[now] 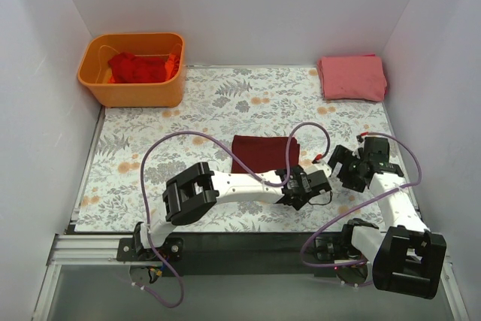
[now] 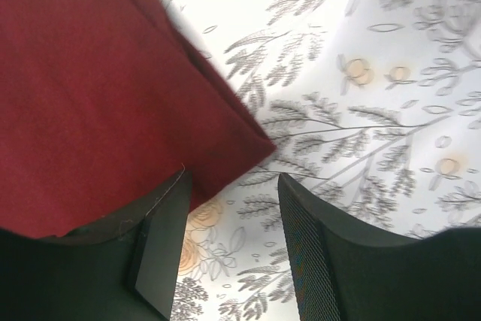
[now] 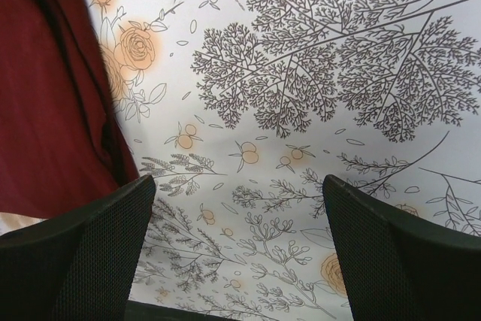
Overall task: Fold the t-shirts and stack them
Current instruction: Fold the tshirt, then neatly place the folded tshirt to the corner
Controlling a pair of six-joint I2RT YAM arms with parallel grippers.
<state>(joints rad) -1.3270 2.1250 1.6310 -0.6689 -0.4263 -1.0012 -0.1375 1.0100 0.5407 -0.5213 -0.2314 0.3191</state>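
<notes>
My left gripper (image 2: 233, 178) stands partly parted at the near right corner of the maroon t-shirt (image 1: 259, 154). One finger (image 2: 161, 246) sits right at the shirt's hem and the other is over bare table (image 1: 225, 103). I see patterned cloth-cover between them and no fabric pinched, so I judge I am holding nothing. My right gripper (image 3: 239, 180) is spread wide and empty. It hovers over the table just to the right of the maroon t-shirt, whose edge shows beside its left finger.

The maroon t-shirt itself lies flat as a tidy rectangle, already folded as far as I can tell. I cannot see whether a last fold is wanted.

Beyond the maroon t-shirt and well off to its right lies the salmon-pink t-shirt (image 1: 352, 77), folded and alone. That looks to me like the start of the stack. Beyond the maroon t-shirt and well off to its left stands the orange bin (image 1: 135, 94), with the red t-shirts (image 1: 135, 68) heaped loose inside.

By my reckoning, one shirt is folded and placed. The maroon one is folded but not yet carried onto the pink one. The red ones are untouched, each needing to be drawn out, spread, folded and stacked. So most of the work is left.
</notes>
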